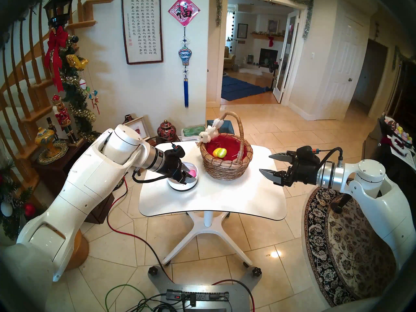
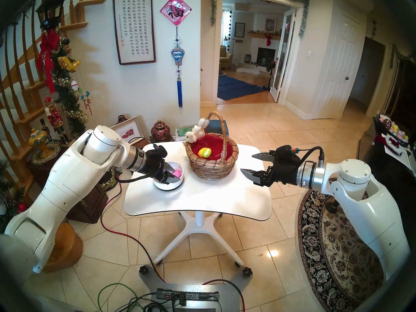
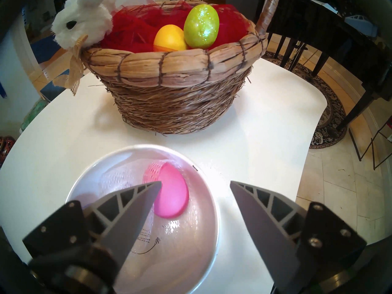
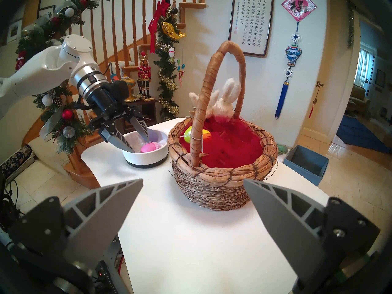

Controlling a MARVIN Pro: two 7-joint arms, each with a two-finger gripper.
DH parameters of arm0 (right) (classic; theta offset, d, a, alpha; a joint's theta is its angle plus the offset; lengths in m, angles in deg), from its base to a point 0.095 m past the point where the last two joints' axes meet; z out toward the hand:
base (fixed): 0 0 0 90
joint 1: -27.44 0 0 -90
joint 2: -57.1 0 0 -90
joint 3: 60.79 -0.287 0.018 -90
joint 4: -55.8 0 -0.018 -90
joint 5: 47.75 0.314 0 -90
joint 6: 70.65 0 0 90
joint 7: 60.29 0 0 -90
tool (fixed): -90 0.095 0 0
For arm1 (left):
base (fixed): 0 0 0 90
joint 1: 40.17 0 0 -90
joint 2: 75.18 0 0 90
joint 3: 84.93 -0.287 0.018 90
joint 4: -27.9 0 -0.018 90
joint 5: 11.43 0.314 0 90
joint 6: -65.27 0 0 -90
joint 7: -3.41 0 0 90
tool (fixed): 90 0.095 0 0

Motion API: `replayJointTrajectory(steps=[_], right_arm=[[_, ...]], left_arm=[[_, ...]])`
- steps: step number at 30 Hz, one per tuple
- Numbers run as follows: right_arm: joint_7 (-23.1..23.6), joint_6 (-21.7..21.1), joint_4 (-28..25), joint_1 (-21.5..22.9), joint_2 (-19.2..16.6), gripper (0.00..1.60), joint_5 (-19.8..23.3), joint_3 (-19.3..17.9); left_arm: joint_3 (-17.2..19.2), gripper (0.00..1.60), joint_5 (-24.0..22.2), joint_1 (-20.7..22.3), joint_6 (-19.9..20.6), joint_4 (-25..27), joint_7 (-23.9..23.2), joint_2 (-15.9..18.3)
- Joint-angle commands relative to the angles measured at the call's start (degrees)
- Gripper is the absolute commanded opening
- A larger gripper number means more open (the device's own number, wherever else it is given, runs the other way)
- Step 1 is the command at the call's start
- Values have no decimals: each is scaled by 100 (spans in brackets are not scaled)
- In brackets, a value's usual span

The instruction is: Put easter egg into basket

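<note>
Left gripper [image 3: 195,184], fingers apart, hovers over the glossy pink plastic egg [image 3: 172,197] in the round white bowl [image 3: 209,240], lower centre of the frame; right gripper [image 4: 193,181], fingers apart, holds nothing beside the tan woven wicker basket [image 4: 222,185].

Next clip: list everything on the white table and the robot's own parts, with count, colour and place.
Table: one, white, centre of the tiled floor.
Basket: one, tan wicker with red lining and a tall handle, at the table's far middle.
Plush bunny: one, white, on the basket's far-left rim.
Eggs in basket: two, yellow egg and glittery green egg, touching.
Bowl: one, white, on the table left of the basket.
Pink egg: one, lying in the bowl.
Left hand: open, fingers above the bowl on either side of the pink egg.
Right hand: open, empty, right of the basket.
</note>
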Motion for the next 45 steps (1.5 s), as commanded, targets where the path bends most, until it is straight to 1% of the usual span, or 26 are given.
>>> replayJointTrajectory(steps=[1, 30, 37, 42, 45], right_arm=[[5, 13, -11, 1, -20, 160, -9, -33], [1, 16, -11, 0, -26, 160, -3, -31], [0, 17, -11, 0, -28, 160, -1, -30], [-1, 18, -11, 0, -29, 160, 0, -29], [-2, 18, -11, 0, -29, 160, 0, -29]], left_arm=[[0, 127, 51, 102, -29, -25, 47, -23], [32, 126, 171, 68, -41, -21, 133, -66], [28, 124, 204, 112, -3, -96, 169, -109], [14, 124, 212, 190, 82, -251, 161, -170], [2, 124, 221, 230, 63, -339, 162, -197]])
